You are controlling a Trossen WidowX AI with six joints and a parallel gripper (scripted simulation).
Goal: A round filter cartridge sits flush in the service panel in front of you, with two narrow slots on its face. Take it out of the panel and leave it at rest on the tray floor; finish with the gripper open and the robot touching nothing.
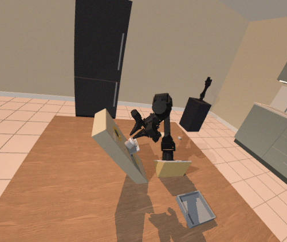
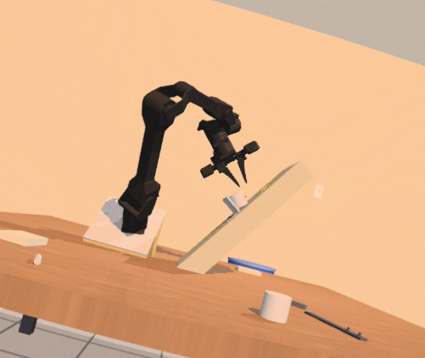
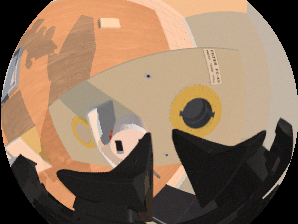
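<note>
A brown wood-grained tabletop [image 1: 54,178] [image 2: 101,284] [image 3: 132,32] spreads beneath the arm, with pinkish square floor tiles [image 1: 5,137] beyond it, beige walls, a tall black refrigerator [image 1: 99,51] at the back and grey-green cabinets [image 1: 274,146] to one side. A thick cream service panel [image 1: 117,153] [image 2: 245,225] [image 3: 150,95] leans at a slant. On its face, a white cylindrical piece [image 1: 130,143] [image 2: 238,198] [image 3: 129,140] with a grey plate stands proud; it appears to be the filter cartridge, outside the shallow blue-grey tray [image 1: 207,204] [image 3: 12,75]. The black two-fingered gripper [image 1: 132,136] [image 2: 243,184] [image 3: 161,135] is partly open near it, holding nothing. Only the wrist view makes out a dark slot on the white piece's face, the dark round recess [image 3: 197,113] inside a yellow ring [image 3: 177,111], and a printed label [image 3: 212,66]. The exterior view alone clearly shows a white cylindrical cup [image 2: 276,306], a slender black bar [image 2: 334,326] and a blue strip-like object [image 2: 251,265] behind the panel.
</note>
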